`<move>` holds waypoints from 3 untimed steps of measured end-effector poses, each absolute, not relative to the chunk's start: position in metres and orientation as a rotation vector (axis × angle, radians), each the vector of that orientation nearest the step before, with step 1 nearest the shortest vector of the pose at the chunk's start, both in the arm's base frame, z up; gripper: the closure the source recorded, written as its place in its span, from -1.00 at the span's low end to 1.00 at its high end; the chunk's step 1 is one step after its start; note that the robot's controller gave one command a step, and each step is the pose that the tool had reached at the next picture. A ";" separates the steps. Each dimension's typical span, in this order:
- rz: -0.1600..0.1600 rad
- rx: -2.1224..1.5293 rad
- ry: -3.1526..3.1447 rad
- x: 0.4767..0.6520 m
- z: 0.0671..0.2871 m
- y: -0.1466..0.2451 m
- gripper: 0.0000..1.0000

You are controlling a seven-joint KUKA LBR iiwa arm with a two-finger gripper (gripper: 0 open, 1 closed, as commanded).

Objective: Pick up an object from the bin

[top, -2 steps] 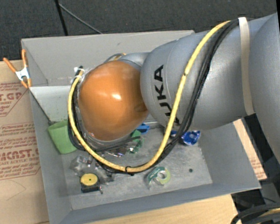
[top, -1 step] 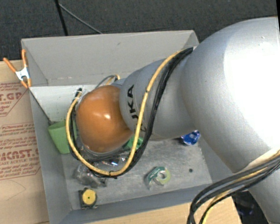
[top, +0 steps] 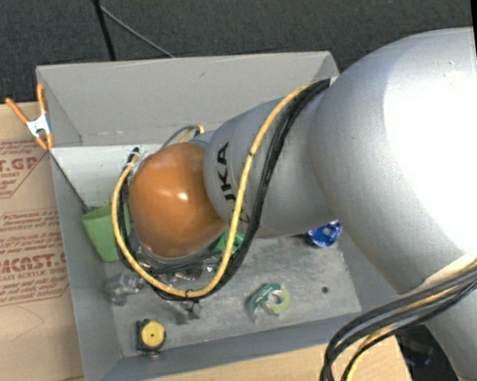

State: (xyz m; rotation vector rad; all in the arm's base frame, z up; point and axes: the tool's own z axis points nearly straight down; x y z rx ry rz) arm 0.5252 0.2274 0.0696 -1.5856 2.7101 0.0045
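My gripper (top: 181, 298) hangs low over the bin's front left floor, mostly hidden under the arm's orange wrist dome. A light green block (top: 101, 233) lies just left of it against the left wall, partly covered by the dome. A small clear grey piece (top: 122, 286) sits close to the gripper's left side. A small round yellow and black thing (top: 151, 334) lies in front of it near the front wall. Nothing shows held in the gripper.
A pale green and white ring-shaped thing (top: 268, 301) lies on the floor to the right of the gripper. A blue and white thing (top: 323, 235) peeks out by the right wall, under the arm. The arm covers the bin's middle and right.
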 end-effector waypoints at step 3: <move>-0.002 -1.811 2.554 0.514 0.215 0.236 1.00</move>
